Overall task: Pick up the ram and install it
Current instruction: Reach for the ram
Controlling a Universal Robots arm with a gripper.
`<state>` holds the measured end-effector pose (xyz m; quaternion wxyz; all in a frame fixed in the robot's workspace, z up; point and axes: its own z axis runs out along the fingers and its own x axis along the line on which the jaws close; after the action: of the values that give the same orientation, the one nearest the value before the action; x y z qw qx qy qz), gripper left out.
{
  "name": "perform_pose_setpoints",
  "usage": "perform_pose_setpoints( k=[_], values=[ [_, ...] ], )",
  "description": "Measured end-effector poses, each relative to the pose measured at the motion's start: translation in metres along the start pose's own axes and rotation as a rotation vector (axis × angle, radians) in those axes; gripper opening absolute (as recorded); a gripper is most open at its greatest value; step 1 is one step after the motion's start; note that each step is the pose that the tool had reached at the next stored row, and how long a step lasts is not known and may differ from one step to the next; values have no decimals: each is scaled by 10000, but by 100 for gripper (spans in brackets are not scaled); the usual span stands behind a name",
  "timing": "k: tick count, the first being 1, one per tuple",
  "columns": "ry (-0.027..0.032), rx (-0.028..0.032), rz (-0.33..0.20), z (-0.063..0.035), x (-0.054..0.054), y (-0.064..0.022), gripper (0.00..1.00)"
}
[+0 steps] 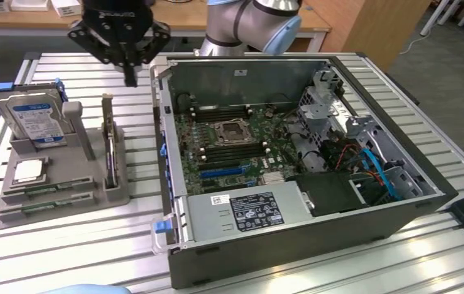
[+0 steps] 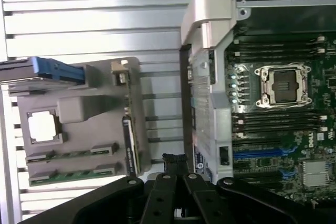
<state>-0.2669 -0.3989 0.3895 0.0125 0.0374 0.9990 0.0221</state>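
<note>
Lying untouched — slim green ram [image 1: 49, 189]

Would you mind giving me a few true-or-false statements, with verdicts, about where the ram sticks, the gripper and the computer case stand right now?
1. Both ram sticks lie in the gray holder. True.
2. The gripper grips a ram stick. False: it is shut on nothing, raised clear of the holder.
3. The computer case lies open with its motherboard exposed. True.
4. The hard drive sits inside the case. False: it stands upright in the holder.
</note>
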Motion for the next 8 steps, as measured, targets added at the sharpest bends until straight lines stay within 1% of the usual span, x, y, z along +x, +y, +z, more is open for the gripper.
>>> perform_pose_setpoints(
  k=[8],
  values=[
    [-1, 0, 1, 1, 363, -27, 10]
  ],
)
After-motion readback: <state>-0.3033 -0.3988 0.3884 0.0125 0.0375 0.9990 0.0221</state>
